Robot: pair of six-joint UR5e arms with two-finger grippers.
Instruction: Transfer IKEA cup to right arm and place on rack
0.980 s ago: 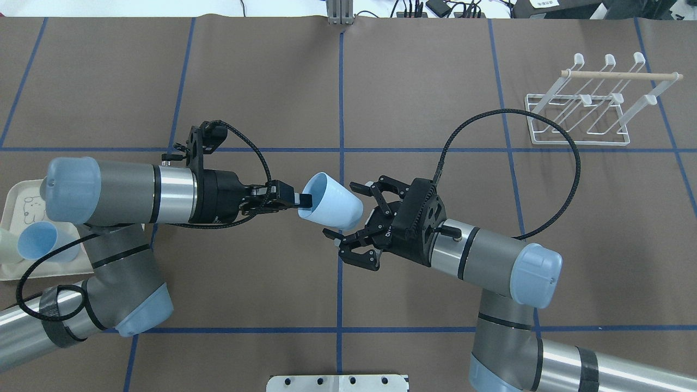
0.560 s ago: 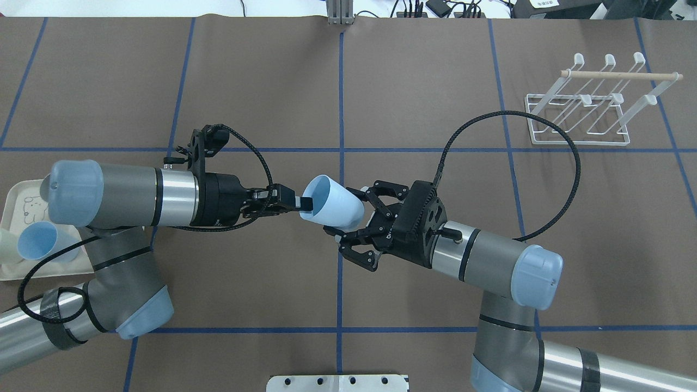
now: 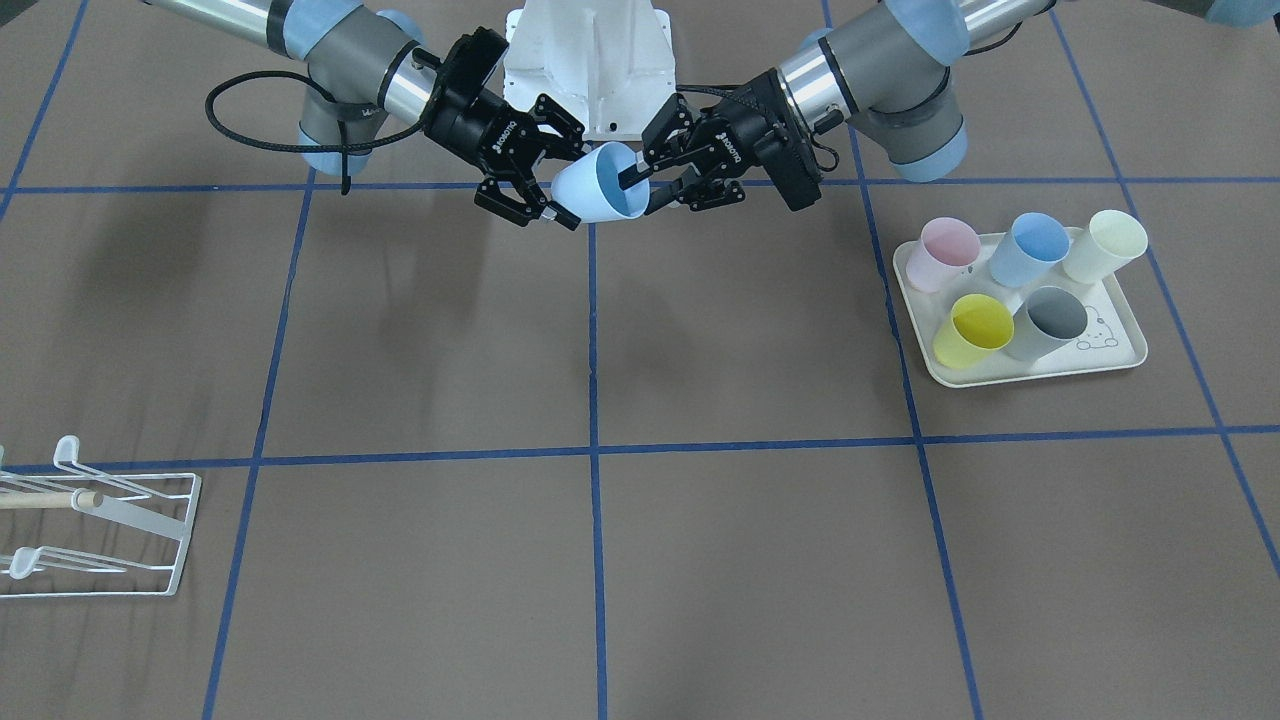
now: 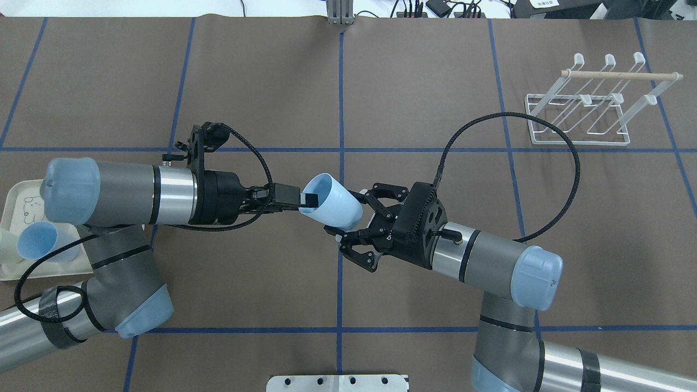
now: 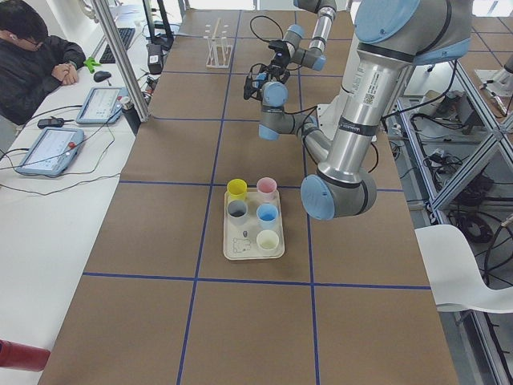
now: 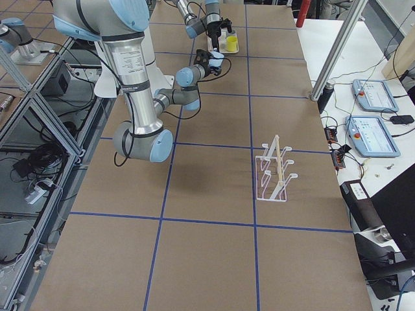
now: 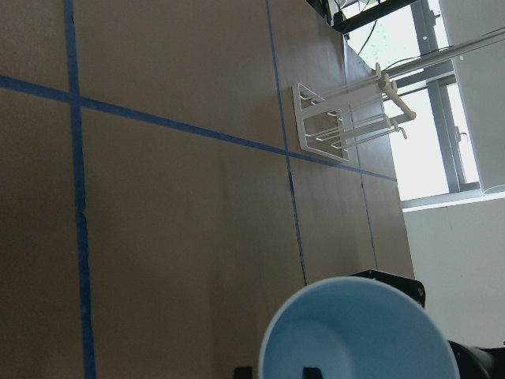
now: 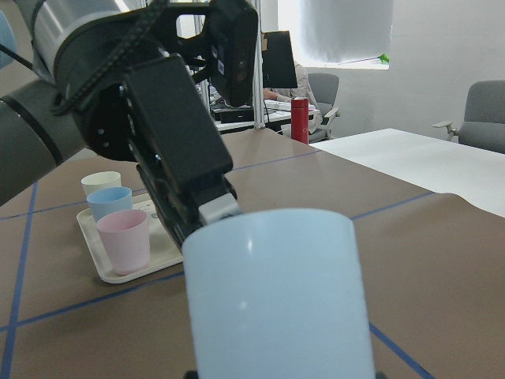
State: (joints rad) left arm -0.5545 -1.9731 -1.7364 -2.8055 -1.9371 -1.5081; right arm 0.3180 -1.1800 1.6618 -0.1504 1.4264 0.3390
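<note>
IKEA cup (image 4: 332,202) lies near-horizontal: rim being released by left end effector (image 4: 305,200), base gripped by right end effector (image 4: 348,213).

Left end effector (image 4: 305,200) opening, right (image 4: 347,213) clamped

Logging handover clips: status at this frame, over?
Left gripper opening at cup rim. Right gripper closed on cup base. Rack holds no cup.
</note>
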